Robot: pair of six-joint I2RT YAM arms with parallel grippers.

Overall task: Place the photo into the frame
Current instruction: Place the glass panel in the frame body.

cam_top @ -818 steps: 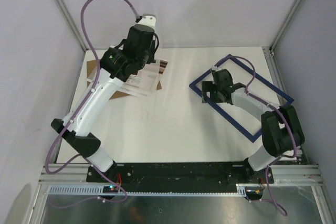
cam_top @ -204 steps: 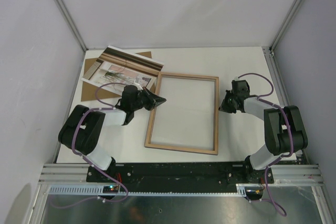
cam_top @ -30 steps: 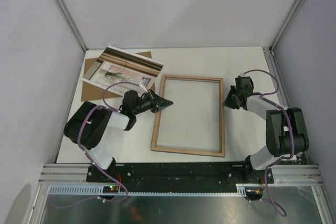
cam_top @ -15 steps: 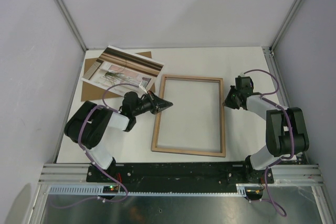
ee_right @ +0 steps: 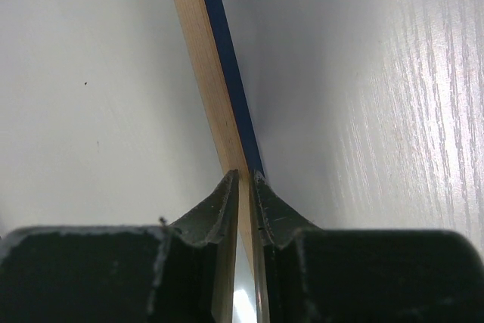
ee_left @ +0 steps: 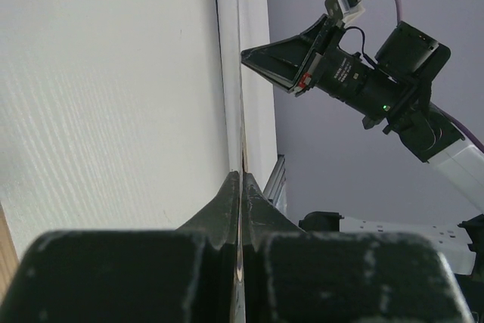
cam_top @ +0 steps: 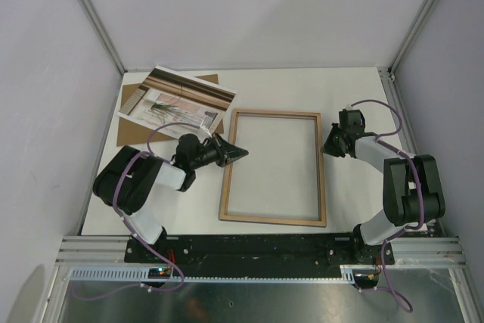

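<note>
Right gripper [ee_right: 243, 175] pinches the frame [cam_top: 272, 220] by its right rail. Left gripper [cam_top: 240, 152], fully closed, has its tips near the frame's left rail; whether they pinch it can't be told. Frame lies wood-side up on the white table [cam_top: 355, 96]; the photo [cam_top: 178, 96] rests on a brown backing board [cam_top: 133, 134] far left, beneath pale lilac walls [cam_top: 249, 13].

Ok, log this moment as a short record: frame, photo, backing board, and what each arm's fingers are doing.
frame: lying wood back up in the middle of the table
photo: far left, on the brown backing board, outside the frame
left fingers: shut, tips near the frame's left rail; cannot tell if they pinch it
right fingers: closed on the frame's right rail, wood and navy edge between them
task status: photo not yet in the frame
</note>
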